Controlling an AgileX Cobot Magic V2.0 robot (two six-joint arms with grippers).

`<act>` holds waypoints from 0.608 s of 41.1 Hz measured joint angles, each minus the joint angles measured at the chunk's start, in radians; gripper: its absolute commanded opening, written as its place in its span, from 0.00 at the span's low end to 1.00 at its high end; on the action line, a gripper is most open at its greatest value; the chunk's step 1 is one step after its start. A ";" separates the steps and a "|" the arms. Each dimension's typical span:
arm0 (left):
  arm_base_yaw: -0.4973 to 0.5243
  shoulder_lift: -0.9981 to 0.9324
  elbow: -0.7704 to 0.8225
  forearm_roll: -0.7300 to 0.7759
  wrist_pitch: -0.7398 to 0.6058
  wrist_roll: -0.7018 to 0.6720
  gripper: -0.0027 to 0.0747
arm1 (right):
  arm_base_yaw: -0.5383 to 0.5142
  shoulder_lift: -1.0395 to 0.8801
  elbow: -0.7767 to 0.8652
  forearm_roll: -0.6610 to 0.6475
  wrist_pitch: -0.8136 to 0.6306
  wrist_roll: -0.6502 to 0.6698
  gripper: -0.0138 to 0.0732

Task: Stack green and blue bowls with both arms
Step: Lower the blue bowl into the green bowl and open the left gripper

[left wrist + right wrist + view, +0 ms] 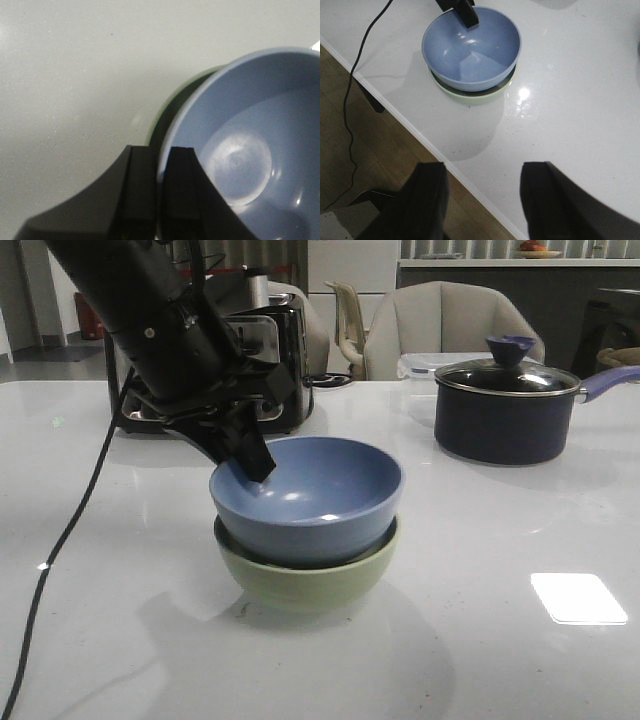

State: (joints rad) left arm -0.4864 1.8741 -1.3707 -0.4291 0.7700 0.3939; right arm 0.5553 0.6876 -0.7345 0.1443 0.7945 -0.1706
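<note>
The dusty blue bowl (310, 502) sits nested inside the pale green bowl (310, 582) in the middle of the white table. My left gripper (245, 455) is shut on the blue bowl's left rim, one finger inside and one outside, as the left wrist view shows (160, 165). There the blue bowl (250, 150) fills the right and a sliver of the green bowl (172, 102) shows behind it. My right gripper (482, 192) is open and empty over the table's front edge, apart from the stacked bowls (470, 47). It is out of the front view.
A dark navy lidded saucepan (505, 410) stands at the back right. A black appliance (270, 370) stands at the back behind my left arm. A black cable (60, 540) hangs over the table's left side. The table's front edge (470, 185) and the floor lie under my right gripper.
</note>
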 measured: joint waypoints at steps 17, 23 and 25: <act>0.000 0.034 -0.006 -0.018 -0.005 0.000 0.60 | 0.000 0.000 0.000 0.000 0.000 0.000 0.67; 0.000 0.022 -0.008 -0.022 0.015 0.000 0.60 | 0.000 0.000 0.000 0.000 0.000 0.000 0.67; 0.000 0.007 -0.008 -0.022 0.028 0.000 0.60 | 0.000 0.000 0.000 0.000 0.000 0.000 0.67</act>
State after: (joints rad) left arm -0.4864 1.8810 -1.3789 -0.4510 0.7982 0.3939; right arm 0.5553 0.6876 -0.7345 0.1443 0.7945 -0.1706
